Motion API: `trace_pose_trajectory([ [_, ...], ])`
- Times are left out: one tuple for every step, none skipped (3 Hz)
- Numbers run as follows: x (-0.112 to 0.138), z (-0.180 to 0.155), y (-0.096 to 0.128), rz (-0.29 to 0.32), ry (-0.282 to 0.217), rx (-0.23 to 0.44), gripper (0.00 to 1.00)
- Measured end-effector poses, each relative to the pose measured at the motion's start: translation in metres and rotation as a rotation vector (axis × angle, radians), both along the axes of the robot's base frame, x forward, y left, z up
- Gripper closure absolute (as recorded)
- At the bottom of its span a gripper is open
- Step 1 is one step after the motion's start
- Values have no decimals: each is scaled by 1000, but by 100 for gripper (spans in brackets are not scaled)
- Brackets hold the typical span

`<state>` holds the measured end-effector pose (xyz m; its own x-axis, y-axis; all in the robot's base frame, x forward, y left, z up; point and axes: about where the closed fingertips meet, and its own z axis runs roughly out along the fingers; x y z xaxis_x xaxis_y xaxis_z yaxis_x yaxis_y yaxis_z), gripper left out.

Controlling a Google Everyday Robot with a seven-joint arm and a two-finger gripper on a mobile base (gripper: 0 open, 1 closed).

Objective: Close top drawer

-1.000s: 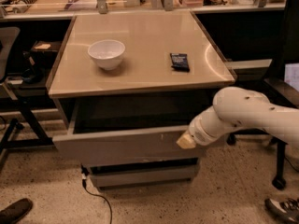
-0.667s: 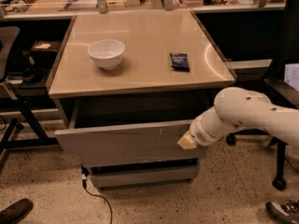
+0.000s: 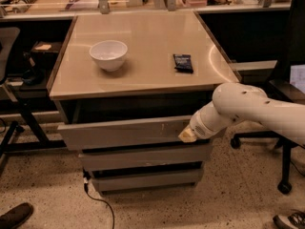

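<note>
Grey metal top drawer (image 3: 124,133) just beneath the tabletop, partly pulled out; gripper (image 3: 187,135) at 3 o'clock on its front, pressed against the right end, fully shut; white bowl (image 3: 108,55) at 10 o'clock on the beige table (image 3: 143,78); dark packet (image 3: 183,63) at 2 o'clock.

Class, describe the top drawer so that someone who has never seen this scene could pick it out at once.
Find the beige tabletop holding a white bowl. Directly beneath it, the top drawer is the highest of three grey fronts and sticks out toward the camera. The gripper is at its right end; the two lower drawers sit further back.
</note>
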<state>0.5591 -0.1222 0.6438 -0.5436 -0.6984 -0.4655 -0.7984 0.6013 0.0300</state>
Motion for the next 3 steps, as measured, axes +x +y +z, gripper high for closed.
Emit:
trace_pose_trajectory([
  [37,-7,1,1,-23,-22,100],
  [61,-10,2,3,-36,-36,100],
  [58,-10,1,3,-36,-35,100],
])
